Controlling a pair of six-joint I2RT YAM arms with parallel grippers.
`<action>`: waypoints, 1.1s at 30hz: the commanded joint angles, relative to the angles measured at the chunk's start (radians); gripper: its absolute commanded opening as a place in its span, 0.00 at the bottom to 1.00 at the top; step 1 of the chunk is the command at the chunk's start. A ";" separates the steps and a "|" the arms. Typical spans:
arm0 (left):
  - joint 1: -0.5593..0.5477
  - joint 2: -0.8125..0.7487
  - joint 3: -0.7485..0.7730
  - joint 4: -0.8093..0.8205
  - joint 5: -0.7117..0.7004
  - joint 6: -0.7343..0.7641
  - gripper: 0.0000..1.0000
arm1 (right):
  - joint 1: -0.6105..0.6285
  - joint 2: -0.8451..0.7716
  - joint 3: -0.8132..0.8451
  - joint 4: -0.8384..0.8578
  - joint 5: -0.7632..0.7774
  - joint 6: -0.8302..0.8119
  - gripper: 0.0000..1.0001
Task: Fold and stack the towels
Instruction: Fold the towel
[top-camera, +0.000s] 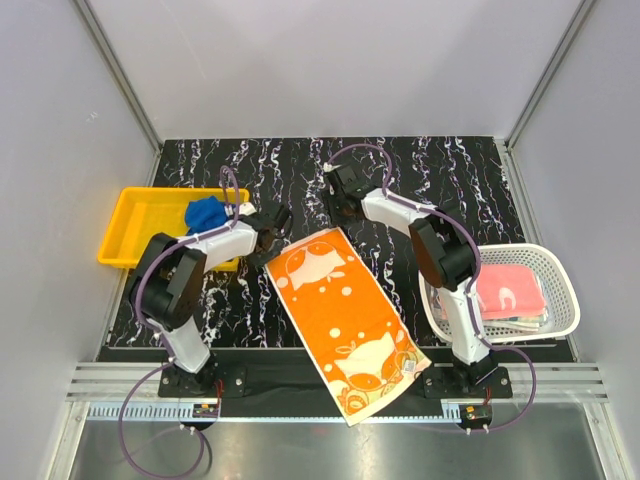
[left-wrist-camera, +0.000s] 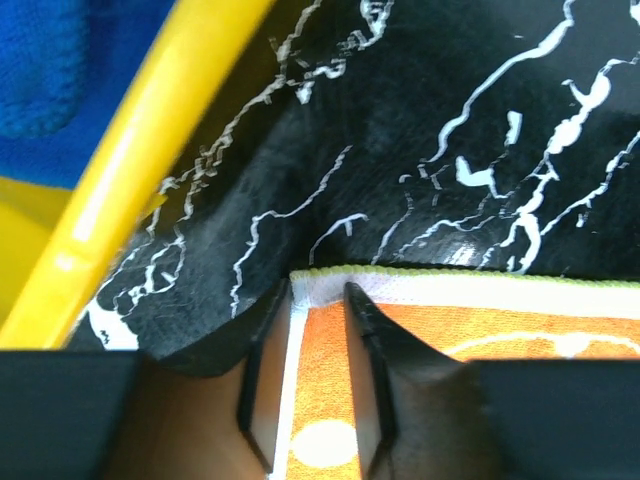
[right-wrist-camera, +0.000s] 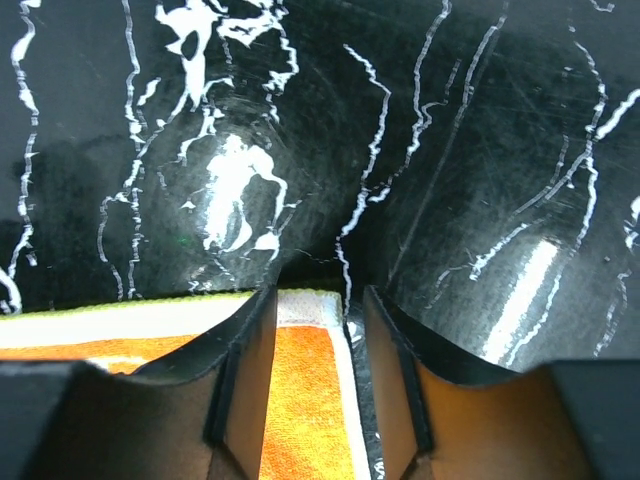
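Left pincer (left-wrist-camera: 318, 292) straddles orange towel (top-camera: 340, 300) — soft, rectangular.

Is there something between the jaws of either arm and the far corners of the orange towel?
Nothing visible. In each wrist view the open jaws straddle a far corner of the orange towel, which lies flat on the black table.

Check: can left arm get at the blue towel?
Likely yes: the blue towel lies uncovered in the yellow tray beside the left pincer, though that straddles a corner of the orange towel.
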 joint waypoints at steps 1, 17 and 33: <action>0.008 0.042 0.037 0.024 0.031 0.023 0.29 | 0.011 0.020 -0.007 -0.069 0.087 0.009 0.45; 0.012 0.183 0.391 -0.073 0.005 0.281 0.00 | -0.046 -0.033 -0.010 -0.102 0.125 0.062 0.09; 0.135 0.479 0.977 0.041 0.268 0.724 0.00 | -0.176 0.005 0.258 -0.053 0.196 0.070 0.01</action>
